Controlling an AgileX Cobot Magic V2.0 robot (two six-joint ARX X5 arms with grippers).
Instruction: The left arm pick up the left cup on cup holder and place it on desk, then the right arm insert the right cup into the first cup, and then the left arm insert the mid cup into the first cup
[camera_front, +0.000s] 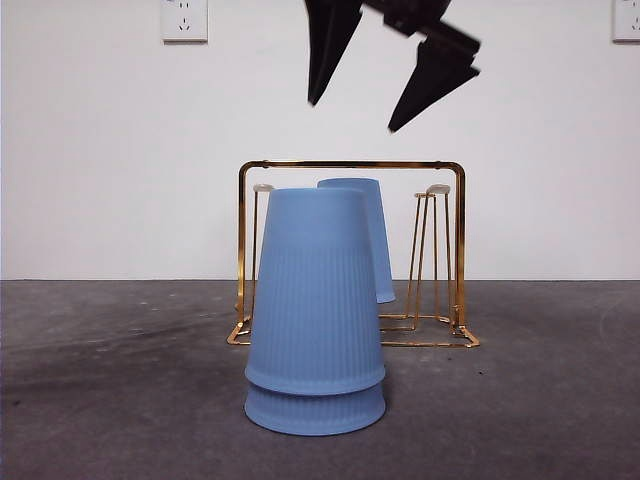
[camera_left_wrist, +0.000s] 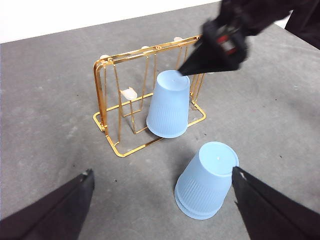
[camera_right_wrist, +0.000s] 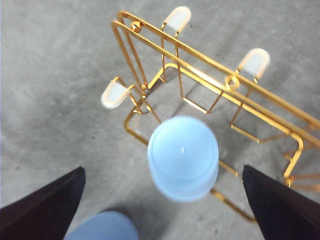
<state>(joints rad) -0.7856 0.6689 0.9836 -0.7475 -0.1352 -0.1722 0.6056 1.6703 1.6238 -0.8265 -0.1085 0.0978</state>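
R claw (camera_front: 360, 105) wide open, empty, above mid cup (camera_right_wrist: 183, 157) on cup holder (camera_front: 459, 250). L claw (camera_left_wrist: 160, 200) open, empty, high above counter, away from stacked cups (camera_front: 315, 310).

— Any lettering, labels or numbers to read anywhere?
— None. Plain blue on the stacked cups (camera_front: 315, 320), bare gold wire on the cup holder (camera_front: 458, 250).
— On the wall sockets (camera_front: 184, 19)?
— Only slots, no legible print.
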